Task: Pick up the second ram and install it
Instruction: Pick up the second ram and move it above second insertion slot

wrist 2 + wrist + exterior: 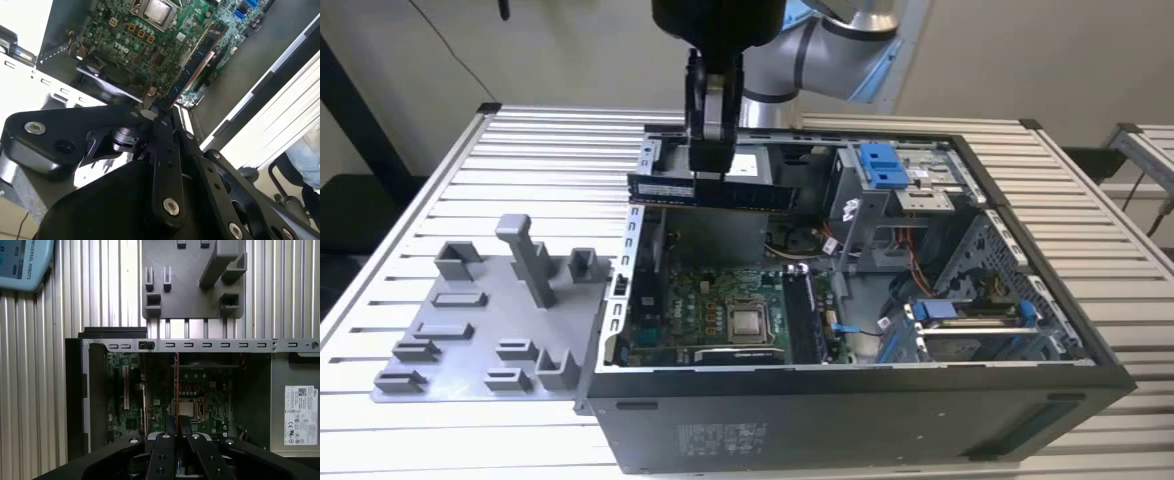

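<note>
The second ram (707, 192), a long dark blue stick with black chips, hangs level above the back left of the open computer case (854, 392). My gripper (711, 172) is shut on its upper edge near the middle. The ram (177, 385) (197, 60) shows edge-on in the first wrist view and its face at a slant in the second, running out from my gripper (177, 421) (161, 111) over the green motherboard (707, 300). The long black memory sockets (801, 315) lie well below it, on the exterior view's right of the processor (750, 323).
A grey plastic fixture plate (467, 330) (190, 285) with upright blocks lies on the slatted table at the exterior view's left of the case. Drive cages with blue clips (887, 165) and cables fill the case's right half. A pale blue pendant (22, 265) rests on the table.
</note>
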You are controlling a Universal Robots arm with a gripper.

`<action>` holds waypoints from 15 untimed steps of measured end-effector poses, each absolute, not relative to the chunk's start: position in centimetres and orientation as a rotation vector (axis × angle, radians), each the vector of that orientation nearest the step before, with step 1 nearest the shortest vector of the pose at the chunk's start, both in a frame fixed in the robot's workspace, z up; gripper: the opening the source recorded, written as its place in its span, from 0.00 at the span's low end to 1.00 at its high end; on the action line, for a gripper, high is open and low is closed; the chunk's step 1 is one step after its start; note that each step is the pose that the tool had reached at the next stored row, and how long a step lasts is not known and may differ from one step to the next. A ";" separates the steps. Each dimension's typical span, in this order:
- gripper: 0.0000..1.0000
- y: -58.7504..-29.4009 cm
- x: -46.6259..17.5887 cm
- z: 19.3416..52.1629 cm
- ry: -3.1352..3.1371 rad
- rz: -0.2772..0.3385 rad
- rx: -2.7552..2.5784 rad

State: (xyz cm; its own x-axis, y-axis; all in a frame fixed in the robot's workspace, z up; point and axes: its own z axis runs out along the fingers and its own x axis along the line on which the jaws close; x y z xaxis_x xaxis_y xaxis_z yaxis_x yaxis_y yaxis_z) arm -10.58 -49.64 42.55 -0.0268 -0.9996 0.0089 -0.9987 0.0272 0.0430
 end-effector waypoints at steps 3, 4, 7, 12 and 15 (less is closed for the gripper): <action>0.14 -49.6 -10.1 42.6 -2.225 -0.038 2.166; 0.14 -49.6 -10.0 42.6 -2.225 -0.038 2.166; 0.14 -49.6 -9.6 42.6 -2.225 -0.039 2.165; 0.14 -49.6 -8.9 42.5 -2.225 -0.039 2.165; 0.14 -49.6 -8.5 42.6 -2.225 -0.039 2.165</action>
